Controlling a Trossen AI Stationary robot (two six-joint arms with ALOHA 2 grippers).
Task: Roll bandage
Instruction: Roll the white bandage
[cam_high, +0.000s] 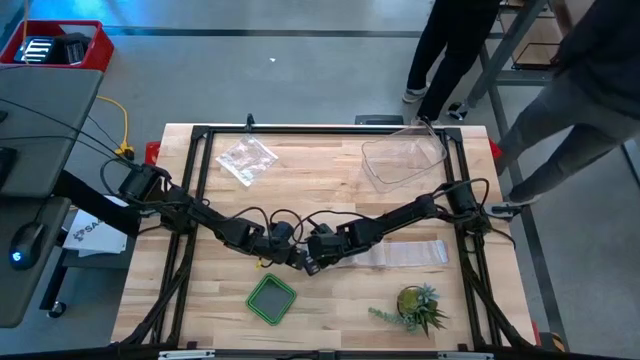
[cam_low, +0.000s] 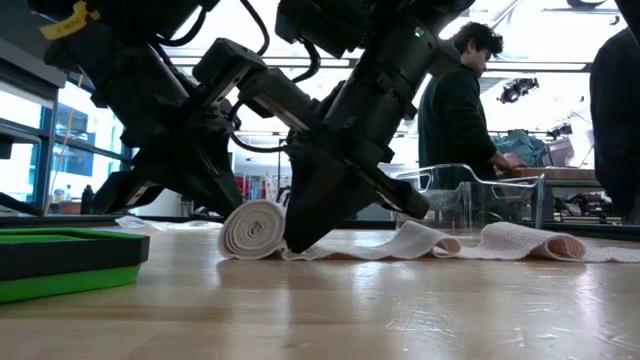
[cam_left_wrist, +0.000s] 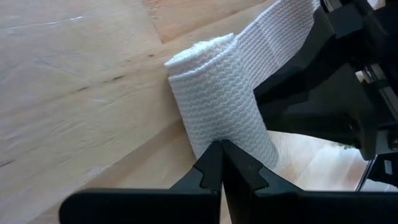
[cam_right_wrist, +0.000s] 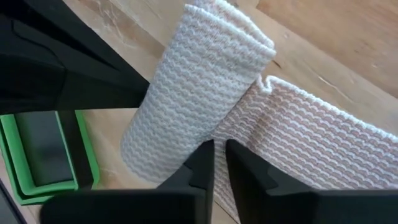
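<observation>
Inspection of the table (cam_high: 200, 300), taken left to right. The left arm reaches in from about nine o'clock toward the centre; the left gripper (cam_left_wrist: 222, 163) has its fingers pressed together with nothing between them, the tips resting against the side of the roll (cam_left_wrist: 217, 106). Just below centre, at roughly six o'clock, sits a green tray (cam_high: 271, 299), clear of the work. At the centre the bandage (cam_high: 400, 253) is partly wound: the low view shows a small spiral roll (cam_low: 252, 229) lying on the wood, its tail running off toward three o'clock in loose waves. The right arm comes in from about three o'clock; the right gripper (cam_right_wrist: 219, 165) shows a narrow gap between its fingers and holds nothing, the tips standing right at the junction where the roll meets the flat strip (cam_right_wrist: 323, 137). The two grippers meet at the roll from opposite sides. Farther right, the unrolled length lies flat on the table (cam_high: 415, 253), with a clear tub (cam_high: 405, 158) at about one o'clock and a small plant (cam_high: 415, 305) at about five o'clock. Assessment: winding is under way but well short of complete; a few turns are made, and most of the strip appears left to take up. The roll looks loose and may slacken if released.
</observation>
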